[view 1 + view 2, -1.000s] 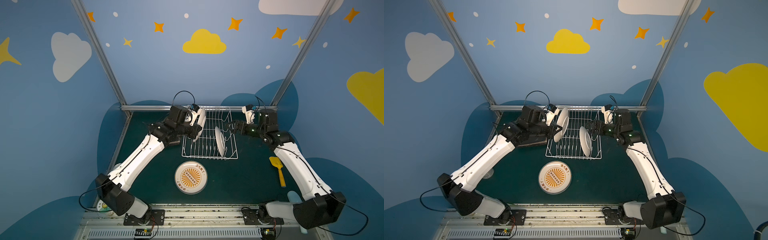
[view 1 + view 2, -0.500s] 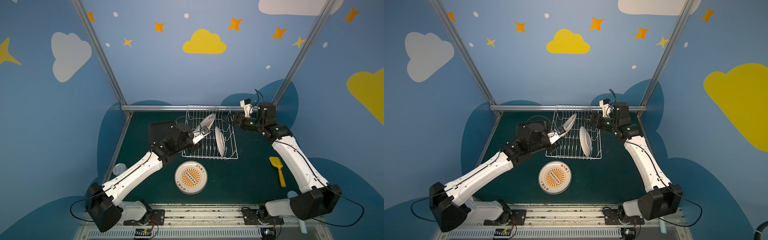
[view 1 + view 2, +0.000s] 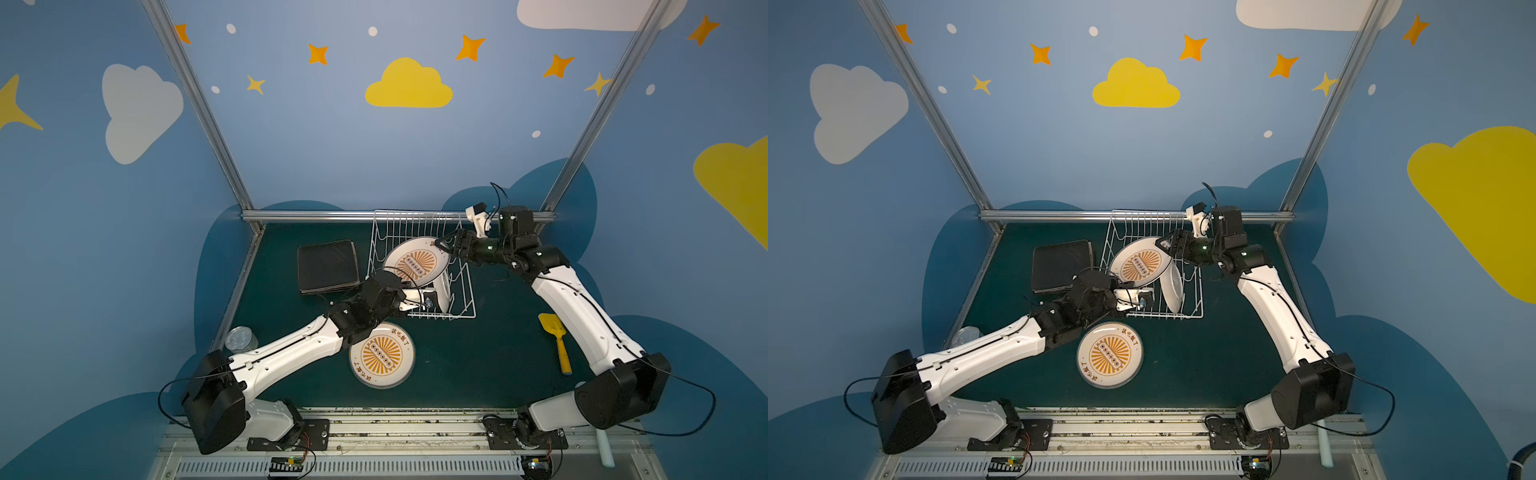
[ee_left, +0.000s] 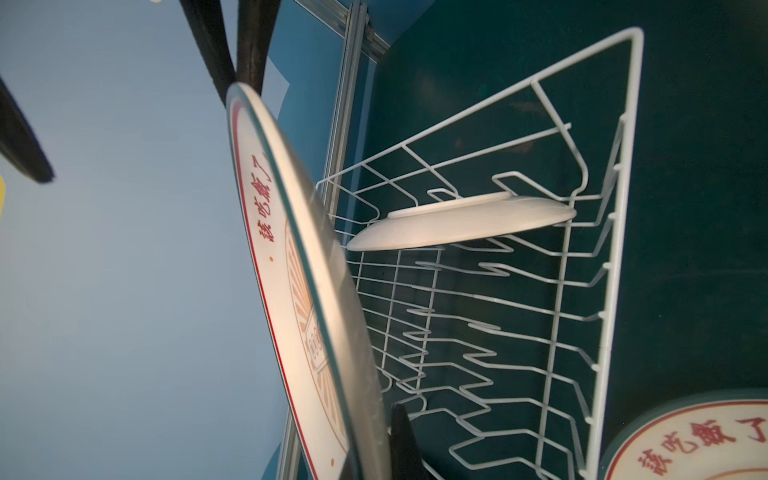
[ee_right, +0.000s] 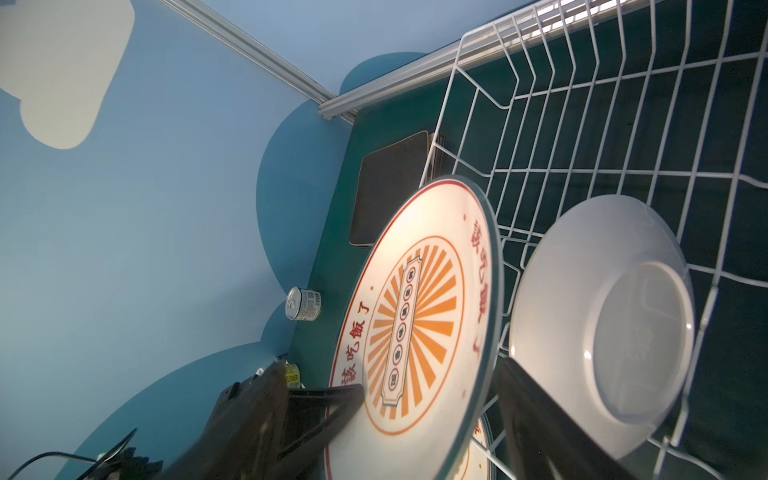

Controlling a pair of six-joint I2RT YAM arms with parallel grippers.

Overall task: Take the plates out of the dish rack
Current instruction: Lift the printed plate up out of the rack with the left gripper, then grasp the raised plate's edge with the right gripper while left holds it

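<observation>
Nearest you, a round plate (image 3: 381, 355) lies flat before the dish rack (image 3: 440, 318). Your left gripper (image 3: 417, 300) is clamped on a sunburst plate (image 3: 417, 262) tilted over the rack. At its far rim, the right gripper (image 3: 444, 245) straddles it, jaws apart.

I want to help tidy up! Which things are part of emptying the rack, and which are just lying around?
Part of the job:
dish rack
raised sunburst plate
white plate standing in the rack
flat sunburst plate in front of the rack
stack of black square plates

Just lying about:
yellow spatula
clear round tub
pale blue handle
</observation>
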